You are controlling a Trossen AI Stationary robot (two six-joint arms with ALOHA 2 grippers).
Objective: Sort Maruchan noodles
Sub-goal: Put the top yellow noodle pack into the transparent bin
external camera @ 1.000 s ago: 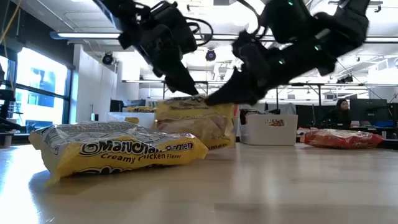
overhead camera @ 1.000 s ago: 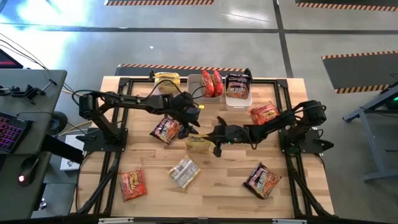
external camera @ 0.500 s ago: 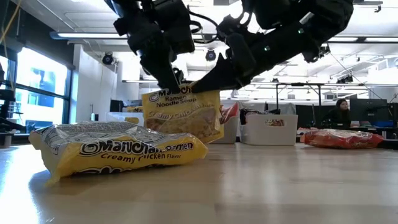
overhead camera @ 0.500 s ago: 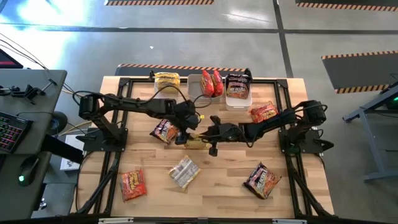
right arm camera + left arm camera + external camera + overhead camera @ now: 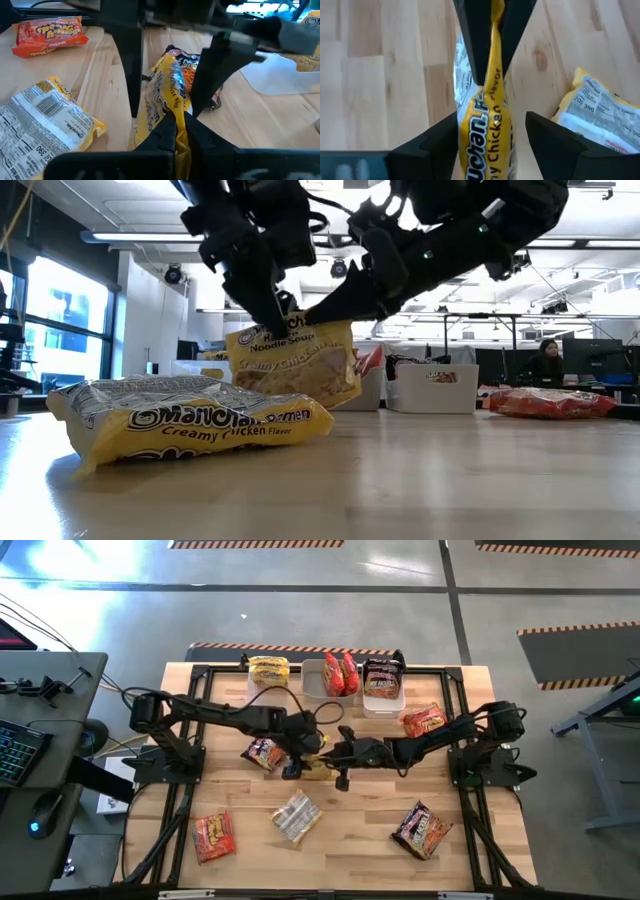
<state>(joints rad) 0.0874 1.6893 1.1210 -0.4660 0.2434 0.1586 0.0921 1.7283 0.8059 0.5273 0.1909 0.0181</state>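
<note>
**A:** So the yellow packet (image 5: 292,370) is hanging on edge over mid-table, its bottom corner about at the wood. The right gripper (image 5: 175,131) is pinched shut on its top seam. The left gripper (image 5: 490,132) is half open with a finger on each side of the wrapper, not squeezing anything.

**B:** Looks like a handoff. What worries you?

**A:** Timing. If right lets go before left closes, the packet just flops flat again. And the wrapper is crinkly and thin, so if left closes on a loose fold rather than the noodle block, I'd guess it slides out on the lift.

**B:** Fingers clashing?

**A:** Possible. In the left wrist view the right fingers (image 5: 512,30) sit right past the left ones on the same seam. Close in the wrong spot and it's metal on metal.

**B:** Anything nearby to knock?

**A:** The dark packet (image 5: 262,752) lies just beside it under the left arm, and another yellow one (image 5: 297,817) is nearer the front. A low swing could drag the dark one.

**B:** Where does it go?

**A:** Probably the tub with yellow ones (image 5: 268,671) at the back, though I can't tell from up there how full it is.
</note>
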